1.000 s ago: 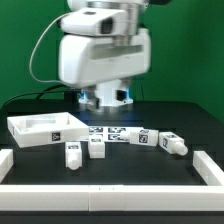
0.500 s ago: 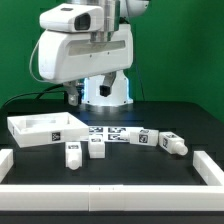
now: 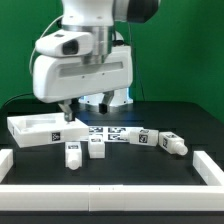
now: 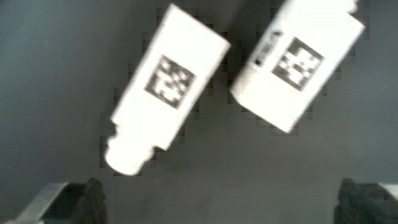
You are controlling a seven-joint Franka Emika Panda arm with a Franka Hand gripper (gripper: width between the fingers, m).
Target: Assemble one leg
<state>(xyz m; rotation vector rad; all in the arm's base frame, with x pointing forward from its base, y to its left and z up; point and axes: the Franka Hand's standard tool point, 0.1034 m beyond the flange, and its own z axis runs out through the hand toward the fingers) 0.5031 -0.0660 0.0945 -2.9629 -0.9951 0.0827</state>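
Note:
Four small white legs with square tags lie on the black table. Two lie near the front [image 3: 73, 153] [image 3: 97, 149]. Two lie at the exterior view's right [image 3: 150, 138] [image 3: 173, 143]. My gripper [image 3: 80, 105] hangs above the table behind the front pair, near the white tray-shaped panel [image 3: 45, 128]. In the wrist view the gripper [image 4: 221, 205] is open and empty, its dark fingertips [image 4: 71, 200] at the picture's corners. Two legs lie side by side under it [image 4: 169, 85] [image 4: 294, 65], clear of the fingers. I cannot tell which pair they are.
The marker board [image 3: 112, 132] lies flat between the panel and the right-hand legs. A white raised border [image 3: 110, 190] runs along the table's front and both sides. The robot's white base [image 3: 112, 96] stands behind.
The arm's head has swung toward the exterior view's left and come lower, from above the marker board to over the panel's right end. The parts on the table have not moved.

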